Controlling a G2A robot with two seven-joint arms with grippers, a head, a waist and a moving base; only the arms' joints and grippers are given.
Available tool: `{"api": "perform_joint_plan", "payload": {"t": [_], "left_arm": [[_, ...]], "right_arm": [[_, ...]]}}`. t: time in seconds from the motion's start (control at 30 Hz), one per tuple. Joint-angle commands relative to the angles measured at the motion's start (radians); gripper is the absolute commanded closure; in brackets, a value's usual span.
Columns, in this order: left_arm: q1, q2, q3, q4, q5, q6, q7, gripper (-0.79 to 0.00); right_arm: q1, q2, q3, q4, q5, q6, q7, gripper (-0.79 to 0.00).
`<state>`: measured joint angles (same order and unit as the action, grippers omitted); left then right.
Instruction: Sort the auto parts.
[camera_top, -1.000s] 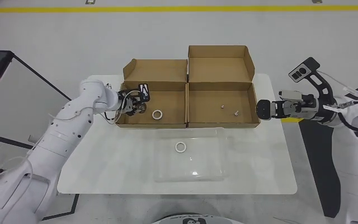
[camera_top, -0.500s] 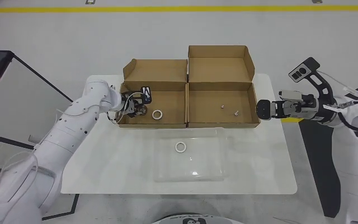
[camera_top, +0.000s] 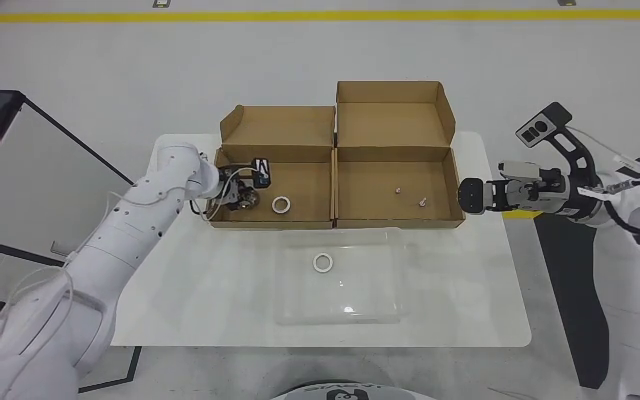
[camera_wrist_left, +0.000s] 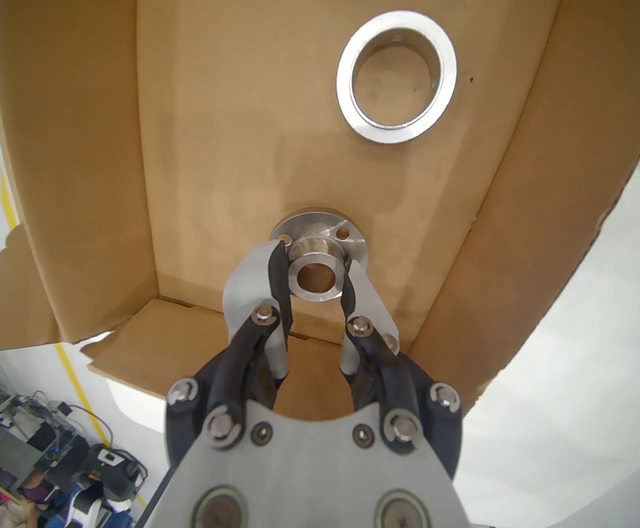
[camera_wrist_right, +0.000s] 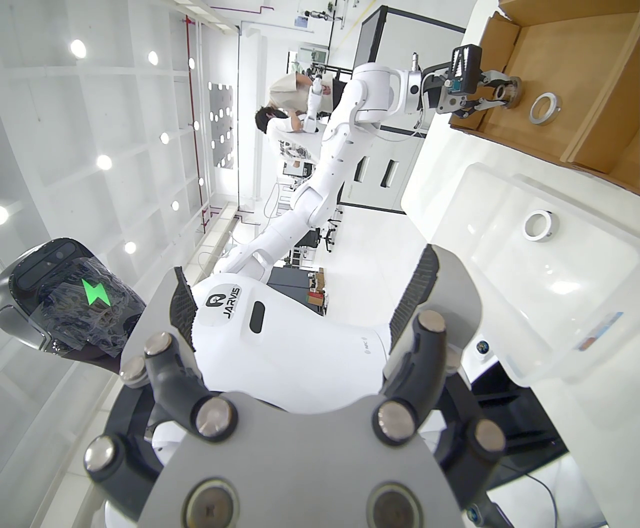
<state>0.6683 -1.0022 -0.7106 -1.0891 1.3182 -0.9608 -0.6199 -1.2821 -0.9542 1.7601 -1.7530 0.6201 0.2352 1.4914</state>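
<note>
Here, left gripper (camera_wrist_left: 314, 270) clamped on flanged hub (camera_wrist_left: 318, 257), bolt holes clear from its wrist view, right gripper (camera_wrist_right: 306, 280) spread apart.

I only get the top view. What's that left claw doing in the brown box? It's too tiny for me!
Observer: The left wrist view shows the left claw shut on the neck of a metal flanged hub.
Kid: Does it have holes?
Observer: Yes, a big bore through the middle and small holes in its flange.
Kid: Is the other claw holding anything?
Observer: No. In the right wrist view the right claw is open and holds nothing.
</note>
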Motion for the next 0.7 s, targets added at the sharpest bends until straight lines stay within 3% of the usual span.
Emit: {"api": "perform_joint_plan", "payload": {"t": [0.0, 0.27, 0.33, 0.37, 0.47, 0.67], "left_arm": [[-0.001, -0.002, 0.003, 0.004, 0.010, -0.003, 0.006, 0.000], [0.000, -0.008, 0.014, 0.023, 0.036, -0.005, 0.020, 0.000], [-0.002, -0.010, 0.014, 0.026, 0.038, -0.005, 0.023, -0.234], [-0.002, -0.011, 0.015, 0.027, 0.040, -0.005, 0.025, -0.305], [-0.003, -0.012, 0.014, 0.031, 0.041, -0.004, 0.030, -0.763], [-0.009, -0.013, -0.002, 0.019, 0.028, 0.005, 0.044, -0.785]], "right_arm": [[0.000, 0.000, 0.000, 0.000, 0.000, 0.000, 0.000, -0.785], [0.000, 0.000, 0.000, 0.000, 0.000, 0.000, 0.000, -0.785], [0.000, 0.000, 0.000, 0.000, 0.000, 0.000, 0.000, -0.785], [0.000, 0.000, 0.000, 0.000, 0.000, 0.000, 0.000, -0.785], [0.000, 0.000, 0.000, 0.000, 0.000, 0.000, 0.000, -0.785], [0.000, 0.000, 0.000, 0.000, 0.000, 0.000, 0.000, -0.785]]}}
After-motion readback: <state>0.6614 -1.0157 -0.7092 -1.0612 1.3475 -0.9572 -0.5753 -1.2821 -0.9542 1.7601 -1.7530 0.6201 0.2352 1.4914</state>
